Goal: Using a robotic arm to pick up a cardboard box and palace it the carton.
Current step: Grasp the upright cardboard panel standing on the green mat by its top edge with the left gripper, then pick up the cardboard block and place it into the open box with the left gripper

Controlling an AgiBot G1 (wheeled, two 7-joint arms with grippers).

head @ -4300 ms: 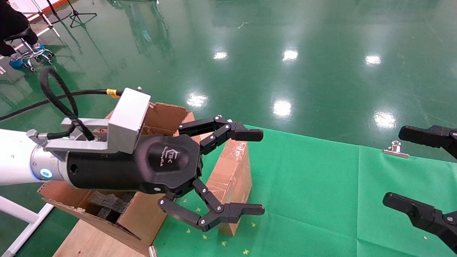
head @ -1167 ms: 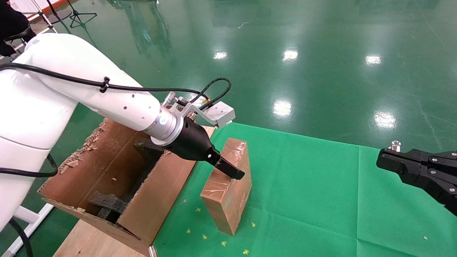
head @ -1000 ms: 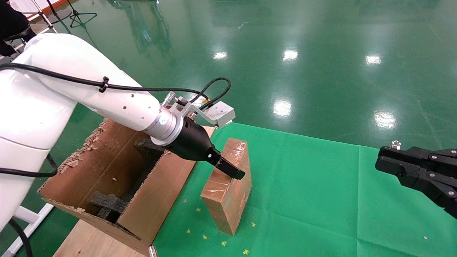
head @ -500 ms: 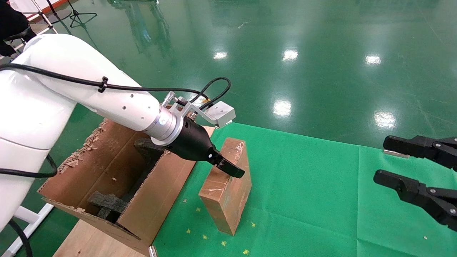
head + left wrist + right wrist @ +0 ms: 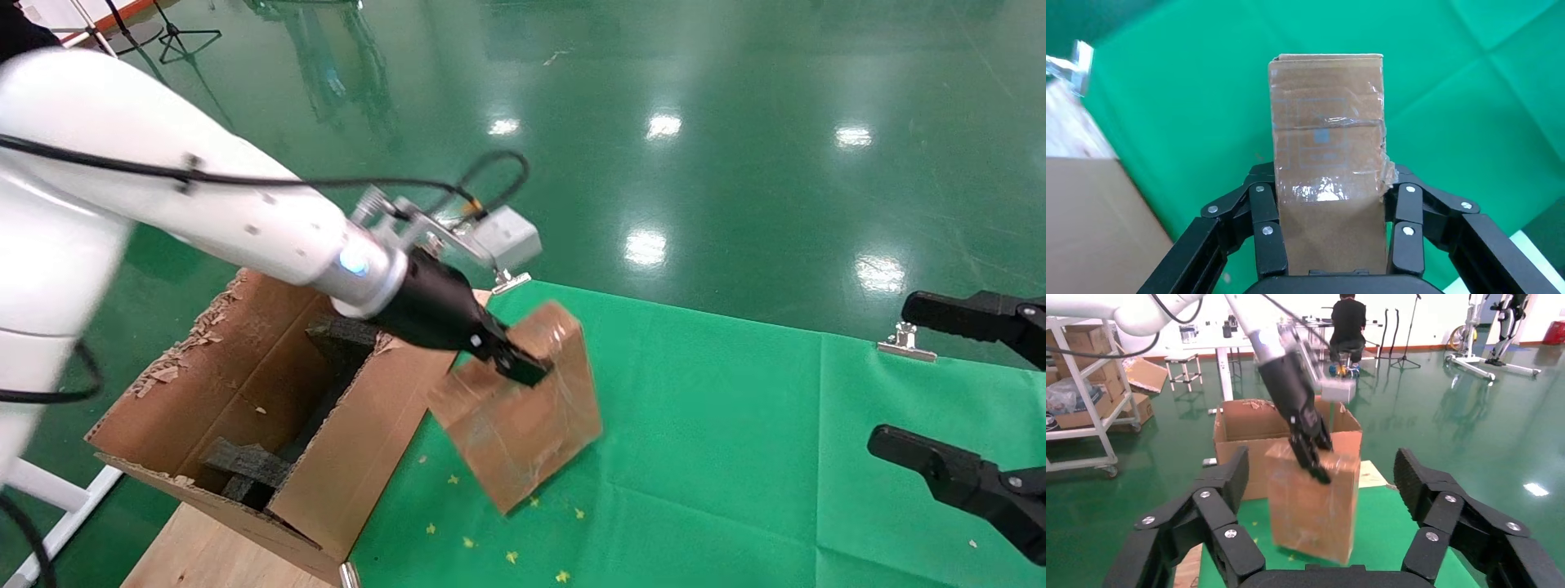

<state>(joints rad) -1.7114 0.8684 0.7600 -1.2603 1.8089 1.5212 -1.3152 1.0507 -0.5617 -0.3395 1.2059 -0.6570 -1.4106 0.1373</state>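
My left gripper (image 5: 520,367), on the white robotic arm (image 5: 204,204), is shut on the cardboard box (image 5: 523,425), a small brown box wrapped in clear tape. It holds the box by its upper end, tilted on the green cloth, right beside the carton (image 5: 359,457). In the left wrist view the fingers (image 5: 1267,233) press both sides of the box (image 5: 1327,141). The carton has torn flaps and black foam blocks (image 5: 245,465) inside. My right gripper (image 5: 956,392) hangs open and empty at the right; its view shows the box (image 5: 1315,508) and carton (image 5: 1242,425).
A green cloth (image 5: 735,457) covers the table, with metal clips at its far edge (image 5: 905,343) and by the carton (image 5: 511,280). Bare wood (image 5: 212,555) shows under the carton. A person (image 5: 1347,324) and a shelf cart (image 5: 1083,386) stand beyond on the green floor.
My left gripper has come down to the box, closed on it and tilted it. My right gripper shut, then opened partway again.
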